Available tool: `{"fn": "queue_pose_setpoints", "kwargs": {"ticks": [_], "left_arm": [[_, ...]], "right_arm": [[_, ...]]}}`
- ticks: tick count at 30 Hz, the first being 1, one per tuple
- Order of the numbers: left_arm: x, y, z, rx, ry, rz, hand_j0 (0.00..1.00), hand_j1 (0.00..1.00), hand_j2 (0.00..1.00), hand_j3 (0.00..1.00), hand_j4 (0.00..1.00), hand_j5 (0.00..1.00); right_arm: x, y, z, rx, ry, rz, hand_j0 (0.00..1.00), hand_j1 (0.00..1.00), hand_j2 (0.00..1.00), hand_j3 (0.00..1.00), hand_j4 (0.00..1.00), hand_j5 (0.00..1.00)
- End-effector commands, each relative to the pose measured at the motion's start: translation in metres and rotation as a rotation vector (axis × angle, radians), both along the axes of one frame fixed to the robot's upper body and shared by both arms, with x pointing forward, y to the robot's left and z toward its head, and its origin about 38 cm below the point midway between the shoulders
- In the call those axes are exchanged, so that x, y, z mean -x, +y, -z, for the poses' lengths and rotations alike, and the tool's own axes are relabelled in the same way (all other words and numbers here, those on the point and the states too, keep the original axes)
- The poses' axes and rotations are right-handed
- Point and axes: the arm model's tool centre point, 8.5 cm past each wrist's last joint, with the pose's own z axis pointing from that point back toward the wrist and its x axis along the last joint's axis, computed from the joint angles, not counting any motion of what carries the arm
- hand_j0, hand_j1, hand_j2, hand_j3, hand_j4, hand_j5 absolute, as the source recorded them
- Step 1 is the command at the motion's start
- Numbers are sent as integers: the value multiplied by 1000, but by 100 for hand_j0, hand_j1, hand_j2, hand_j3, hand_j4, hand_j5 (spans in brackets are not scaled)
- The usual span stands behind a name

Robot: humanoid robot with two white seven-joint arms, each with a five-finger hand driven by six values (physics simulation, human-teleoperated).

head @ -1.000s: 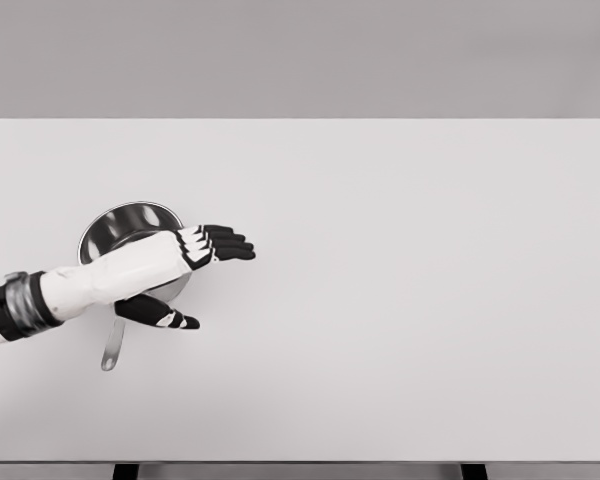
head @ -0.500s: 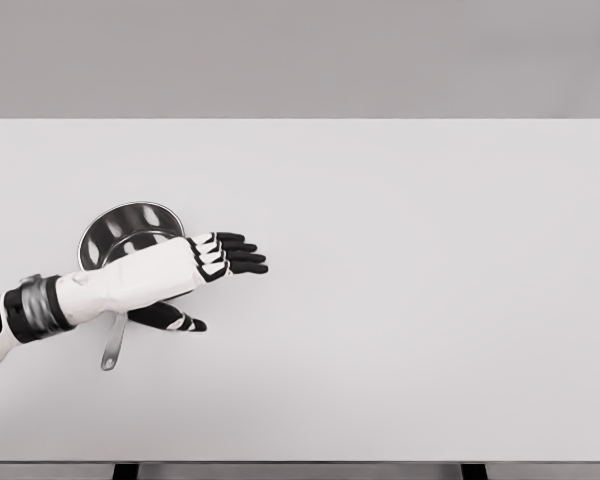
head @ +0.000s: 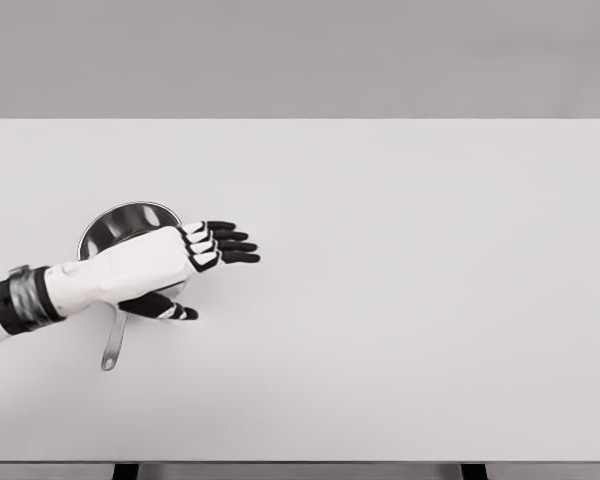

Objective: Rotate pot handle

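Observation:
A shiny steel pot (head: 120,226) sits on the left part of the white table (head: 400,280). Its thin handle (head: 112,346) points toward the table's front edge. My left hand (head: 205,268) reaches over the pot's right side, fingers pointing right. The four fingers (head: 228,243) stretch out flat past the rim. The thumb (head: 166,308) hangs lower, just right of where the handle meets the pot. The hand holds nothing. My forearm hides the near half of the pot.
The left hand first slid right and toward the front, then drew back left and farther away. The pot and its handle have not moved.

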Motion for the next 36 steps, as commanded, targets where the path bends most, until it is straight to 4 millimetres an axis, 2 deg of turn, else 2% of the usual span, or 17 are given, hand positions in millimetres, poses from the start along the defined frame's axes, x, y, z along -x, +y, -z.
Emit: {"fn": "queue_pose_setpoints", "kwargs": {"ticks": [1, 11, 17, 36], "left_arm": [[-1, 5, -3, -7, -5, -10, 100, 100, 100, 100, 100, 100], [1, 6, 4, -92, -47, 8, 100, 100, 100, 100, 100, 100], [1, 18, 1, -150, -72, -7, 100, 100, 100, 100, 100, 100], [4, 33, 2, -199, -65, -22, 100, 100, 100, 100, 100, 100]], "right_arm": [[0, 0, 0, 0, 0, 0, 100, 100, 100, 100, 100, 100], [0, 0, 0, 0, 0, 0, 100, 100, 100, 100, 100, 100], [0, 0, 0, 0, 0, 0, 100, 100, 100, 100, 100, 100], [0, 0, 0, 0, 0, 0, 100, 100, 100, 100, 100, 100]]}}
